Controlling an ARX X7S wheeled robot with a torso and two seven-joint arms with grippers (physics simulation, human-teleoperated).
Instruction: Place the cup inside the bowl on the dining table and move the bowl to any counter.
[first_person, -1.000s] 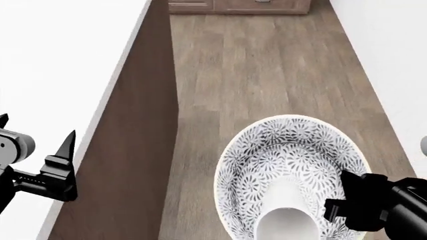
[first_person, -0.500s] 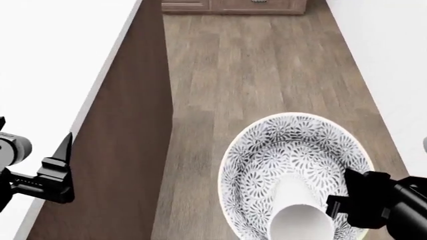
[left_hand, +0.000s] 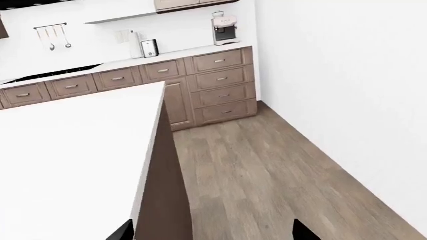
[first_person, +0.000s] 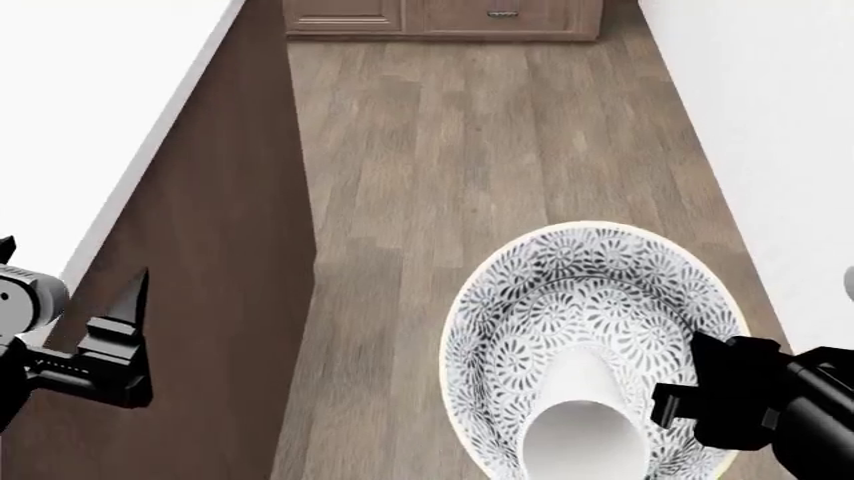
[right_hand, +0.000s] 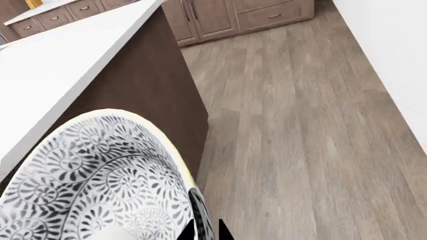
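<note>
Held above the wood plank floor (first_person: 467, 150) in the aisle, clear of any surface: the bowl (first_person: 587, 300), black-and-white leafy pattern and thin pale rim, low and right of centre in the head view. Lying tilted inside it, the white cup (first_person: 582, 415), open mouth toward the camera, base up the bowl's inner slope. Pinched at the bowl's right rim by the right gripper (first_person: 694, 392) — one black finger inside the wall, the other outside, as the right wrist view confirms with the fingers (right_hand: 199, 220) straddling the pale edge of the bowl (right_hand: 87, 170). At the far left of the head view, the left gripper (first_person: 74, 300), fingers spread wide and holding nothing, over the boundary between the dining table's white surface (first_person: 80, 100) and its dark brown side panel (first_person: 214, 260). In the left wrist view only two dark fingertips (left_hand: 303, 231) at the frame's edge, well apart. Beyond them — the bright white surface of the dining table (left_hand: 73, 145), its brown side dropping to the floor, a plain white wall (left_hand: 347, 80) along the other side of the aisle, and at the end a run of brown drawer cabinets (left_hand: 207, 85) under a pale counter (left_hand: 177, 52) carrying a coffee machine (left_hand: 224, 27) and a toaster (left_hand: 149, 48), with utensils hung on a wall rail (left_hand: 51, 36).
</note>
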